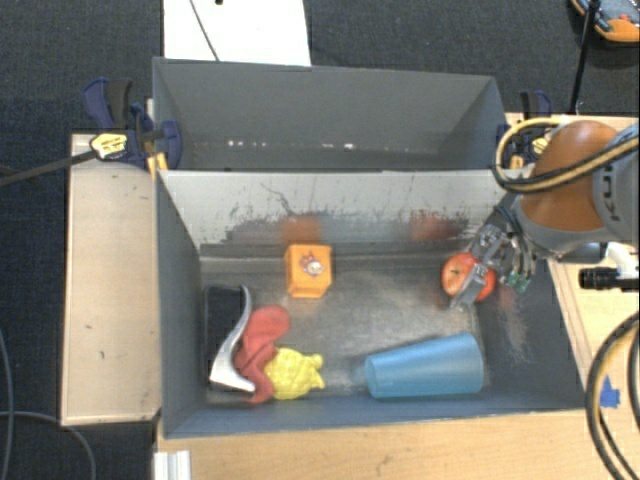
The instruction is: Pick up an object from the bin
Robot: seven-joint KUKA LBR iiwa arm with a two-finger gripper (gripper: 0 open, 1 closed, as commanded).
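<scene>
Seven loose things in the bin, one of each kind. 1 orange block at 11 o'clock. 1 red-orange ball at 2 o'clock. 1 blue cup, on its side, at 5. 1 yellow knobbly toy at 7. 1 white curved piece at 8. 1 red soft lump and 1 black flat slab at 9.

1. The gripper is low at the right end of the grey metal bin, touching a small round orange-red ball.
2. A blue plastic cup lies on its side near the front wall, just below the ball.
3. An orange block with a small picture on top sits near the back wall.
4. In the front left corner, a flat black slab, a white curved piece, a red soft lump and a yellow knobbly toy are heaped together.
</scene>
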